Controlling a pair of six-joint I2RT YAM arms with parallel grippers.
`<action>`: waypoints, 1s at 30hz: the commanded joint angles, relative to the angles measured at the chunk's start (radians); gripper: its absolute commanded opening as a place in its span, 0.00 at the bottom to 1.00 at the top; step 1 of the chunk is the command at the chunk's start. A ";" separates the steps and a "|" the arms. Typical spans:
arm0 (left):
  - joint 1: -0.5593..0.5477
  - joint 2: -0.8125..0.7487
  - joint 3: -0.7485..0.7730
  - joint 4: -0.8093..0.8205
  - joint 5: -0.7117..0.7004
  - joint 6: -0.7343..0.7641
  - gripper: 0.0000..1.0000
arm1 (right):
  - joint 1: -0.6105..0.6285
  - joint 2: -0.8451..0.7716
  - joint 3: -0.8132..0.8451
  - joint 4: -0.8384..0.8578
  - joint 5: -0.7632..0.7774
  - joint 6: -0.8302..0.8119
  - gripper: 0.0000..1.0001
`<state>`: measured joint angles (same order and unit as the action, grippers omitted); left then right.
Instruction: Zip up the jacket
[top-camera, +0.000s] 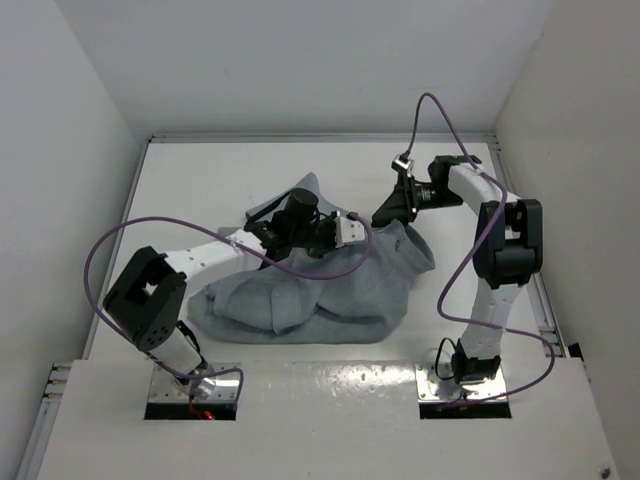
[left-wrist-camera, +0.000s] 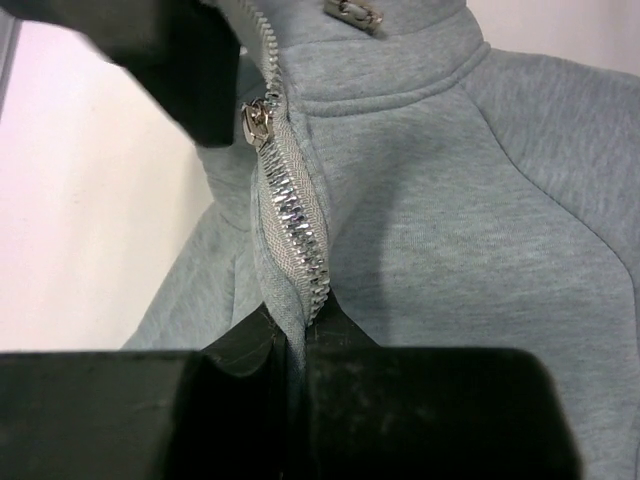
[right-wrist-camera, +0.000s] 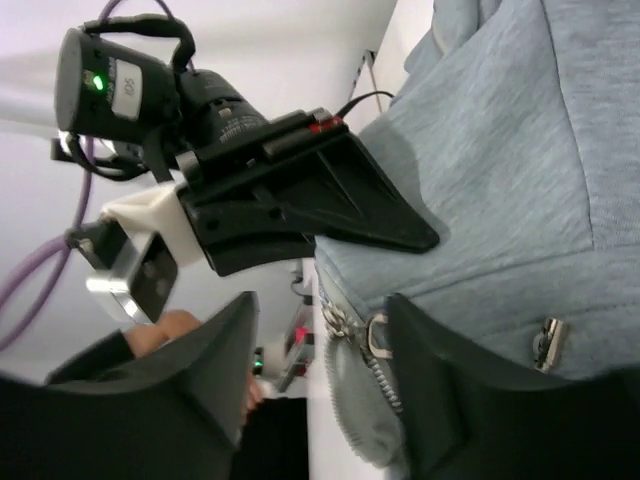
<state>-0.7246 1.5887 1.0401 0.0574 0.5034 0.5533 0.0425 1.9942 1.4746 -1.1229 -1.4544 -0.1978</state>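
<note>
The light grey jacket (top-camera: 330, 285) lies crumpled mid-table, collar towards the right. In the left wrist view my left gripper (left-wrist-camera: 292, 338) is shut on the jacket's front edge (left-wrist-camera: 290, 300), pinching the zipper tape below the slider. The metal zipper slider (left-wrist-camera: 257, 122) sits near the collar, with a small snap (left-wrist-camera: 352, 11) above it. My right gripper (right-wrist-camera: 320, 372) is open, and the slider (right-wrist-camera: 376, 336) lies beside one of its fingers (right-wrist-camera: 450, 400), not gripped. From above, the left gripper (top-camera: 366, 232) and the right gripper (top-camera: 386, 214) meet at the collar.
White walls close in the table (top-camera: 200, 180) on three sides. Purple cables (top-camera: 110, 245) loop off both arms. The left arm lies across the jacket. The right arm's elbow (top-camera: 508, 245) stands near the right wall.
</note>
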 joint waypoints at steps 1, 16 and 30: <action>0.020 0.001 0.026 0.124 -0.020 0.014 0.00 | -0.003 0.008 0.026 -0.469 -0.089 -0.390 0.51; 0.021 -0.038 -0.021 0.216 -0.111 -0.006 0.00 | -0.009 -0.057 -0.011 -0.638 -0.064 -0.575 0.24; 0.021 -0.058 -0.040 0.243 -0.140 -0.033 0.00 | 0.010 -0.069 0.007 -0.638 -0.057 -0.591 0.45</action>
<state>-0.7185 1.5833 0.9962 0.1982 0.3775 0.5278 0.0246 1.9640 1.4551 -1.3483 -1.4689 -0.7334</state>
